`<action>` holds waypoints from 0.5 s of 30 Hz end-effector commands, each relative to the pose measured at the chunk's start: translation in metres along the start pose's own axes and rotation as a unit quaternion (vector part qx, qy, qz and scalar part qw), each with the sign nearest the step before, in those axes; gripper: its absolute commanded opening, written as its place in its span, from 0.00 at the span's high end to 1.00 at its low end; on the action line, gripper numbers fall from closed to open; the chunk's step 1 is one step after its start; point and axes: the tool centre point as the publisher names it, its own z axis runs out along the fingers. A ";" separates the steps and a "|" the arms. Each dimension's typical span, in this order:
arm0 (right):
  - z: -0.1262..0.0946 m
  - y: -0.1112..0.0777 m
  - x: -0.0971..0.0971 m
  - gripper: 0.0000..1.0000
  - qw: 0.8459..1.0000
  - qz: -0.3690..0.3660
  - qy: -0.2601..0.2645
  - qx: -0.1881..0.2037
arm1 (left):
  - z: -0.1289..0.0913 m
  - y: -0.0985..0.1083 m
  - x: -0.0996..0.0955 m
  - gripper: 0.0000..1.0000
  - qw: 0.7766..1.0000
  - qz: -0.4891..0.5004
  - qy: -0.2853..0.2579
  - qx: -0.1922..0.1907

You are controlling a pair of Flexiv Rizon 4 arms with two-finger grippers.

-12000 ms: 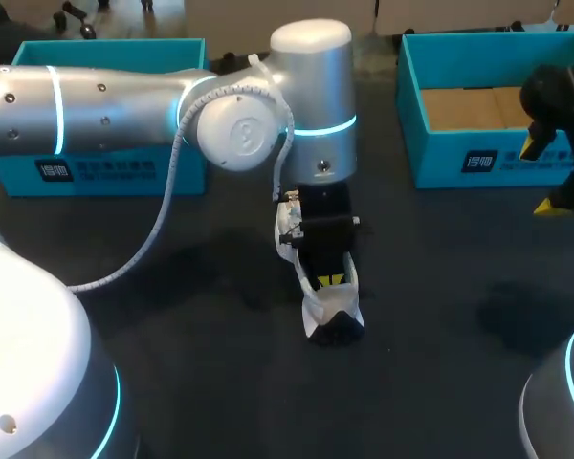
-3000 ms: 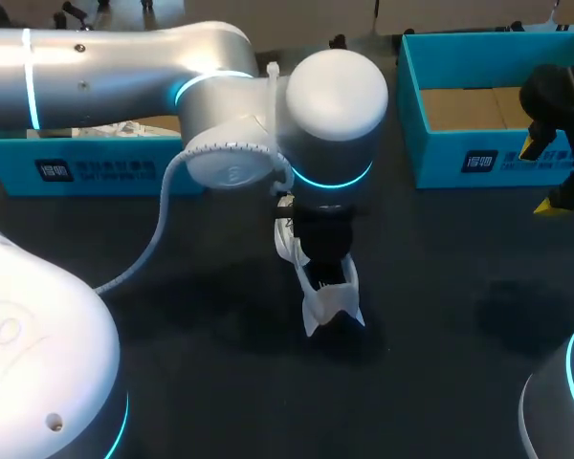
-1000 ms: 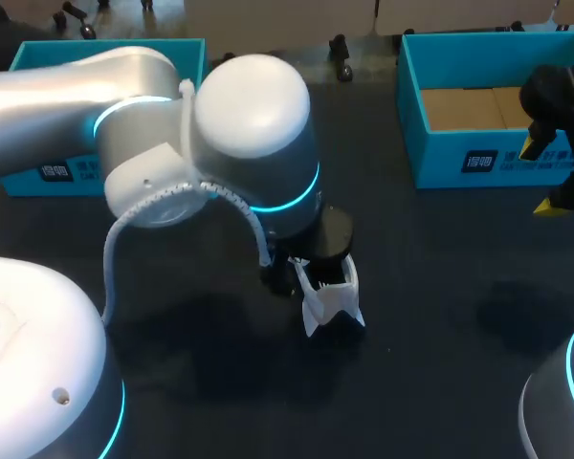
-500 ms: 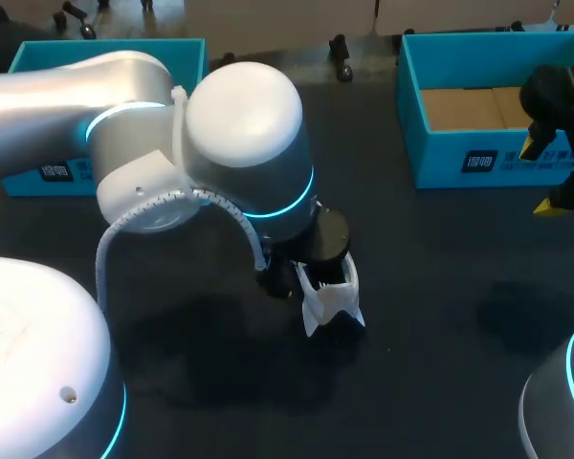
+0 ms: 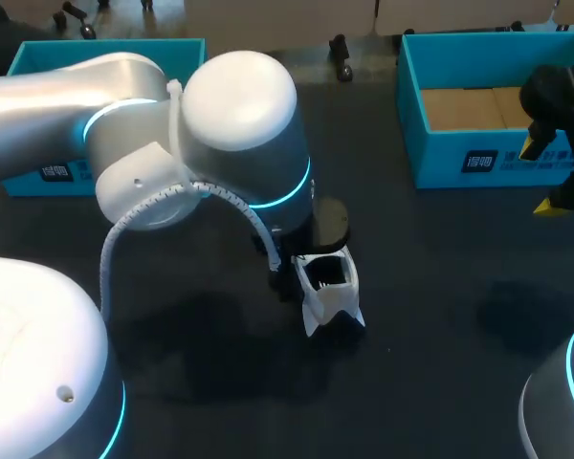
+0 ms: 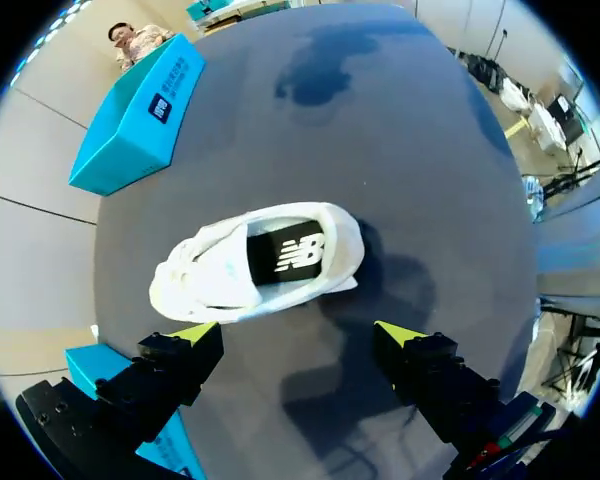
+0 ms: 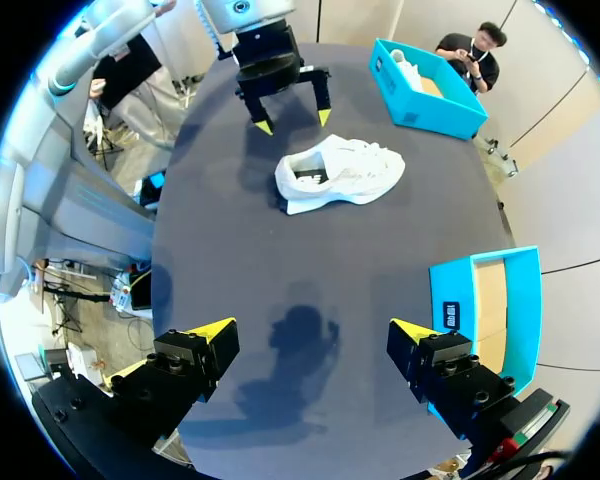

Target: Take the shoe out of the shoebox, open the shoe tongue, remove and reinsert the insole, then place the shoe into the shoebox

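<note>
In the head view the left arm (image 5: 237,134) reaches to the middle of the dark surface (image 5: 440,316), and its wrist hides its own pincer. The white shoe (image 5: 335,298) stands just under and beside that wrist, outside both boxes. The right pincer (image 5: 546,175) hangs well apart from the shoe, in front of the teal shoebox (image 5: 478,158), whose cardboard floor is bare. In the left wrist view the left pincer (image 6: 298,334) stands wide open with nothing between its yellow tips. The shoe lies just ahead of it on its sole, untouched, with its mouth turned up. A dark insole (image 6: 285,256) seems to lie flat inside it. In the right wrist view the right pincer (image 7: 313,330) is likewise spread wide and holds nothing. The shoe is far ahead of it, with the left pincer hovering just beyond the shoe. The bare shoebox sits close beside the right pincer, and a second teal box (image 7: 428,92) is far ahead, beyond the shoe. I judge the first step done, as the shoe is out and the opening looks spread. Whether the insole has already been out and back I cannot tell. Returning the shoe to the shoebox certainly remains.
</note>
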 end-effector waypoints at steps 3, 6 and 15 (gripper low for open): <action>0.000 0.000 -0.001 0.00 1.000 0.000 0.002 0.001 | 0.019 -0.024 0.012 0.00 1.000 0.001 0.018 0.002; 0.000 0.000 -0.001 0.00 1.000 0.000 0.002 0.001 | 0.025 -0.035 0.020 0.00 1.000 -0.001 0.027 0.007; 0.000 0.000 -0.001 0.00 1.000 0.000 0.002 0.001 | 0.045 -0.059 0.034 0.00 0.999 -0.012 0.035 0.015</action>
